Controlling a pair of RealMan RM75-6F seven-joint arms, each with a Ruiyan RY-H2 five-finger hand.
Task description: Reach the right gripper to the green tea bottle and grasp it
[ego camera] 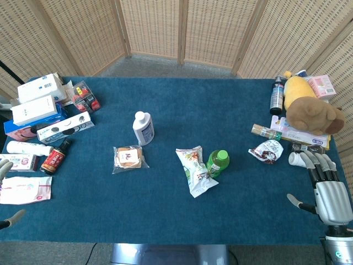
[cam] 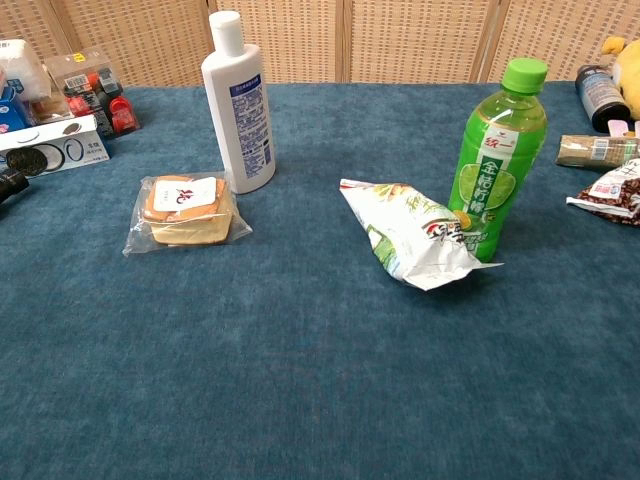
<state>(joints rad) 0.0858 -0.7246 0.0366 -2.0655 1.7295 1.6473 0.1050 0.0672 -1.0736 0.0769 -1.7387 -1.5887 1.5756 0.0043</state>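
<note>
The green tea bottle (ego camera: 217,162) (cam: 497,165) stands upright near the middle of the blue table, with a green cap and green label. A white snack bag (ego camera: 194,170) (cam: 415,232) lies against its left side. My right hand (ego camera: 324,186) hovers at the table's right front edge, well to the right of the bottle, fingers spread and holding nothing. Only the fingertips of my left hand (ego camera: 6,190) show at the left edge of the head view. Neither hand appears in the chest view.
A white lotion bottle (ego camera: 143,127) and a wrapped pastry (ego camera: 128,158) sit left of centre. Boxes and small bottles (ego camera: 44,113) crowd the left side. A plush toy (ego camera: 312,107), a dark bottle (ego camera: 276,95) and a red-and-white packet (ego camera: 266,151) lie at the right.
</note>
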